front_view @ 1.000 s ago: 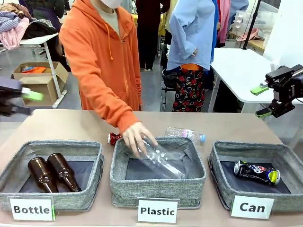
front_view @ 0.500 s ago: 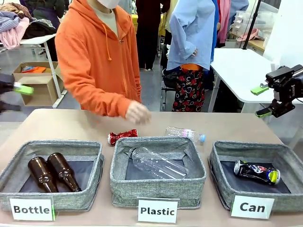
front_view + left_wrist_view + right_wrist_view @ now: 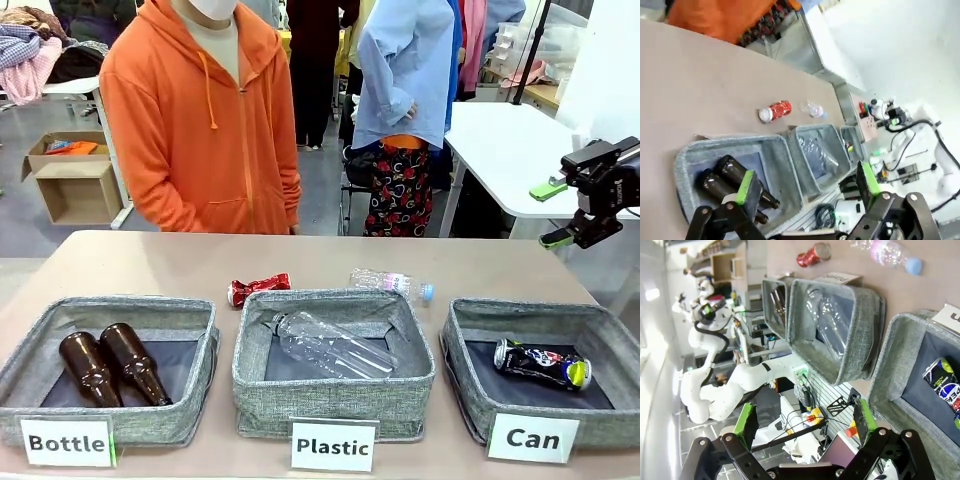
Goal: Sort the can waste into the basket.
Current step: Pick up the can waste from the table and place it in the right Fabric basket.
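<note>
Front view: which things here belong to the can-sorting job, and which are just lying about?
Job: red crushed can on the table; dark printed can inside the "Can" basket.
Lying about: brown bottles; big clear bottle; small clear bottle; "Bottle" basket; "Plastic" basket.

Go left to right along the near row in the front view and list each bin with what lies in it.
Bottle bin with two brown bottles → Plastic bin with a clear plastic bottle → Can bin with a dark printed crushed can.
</note>
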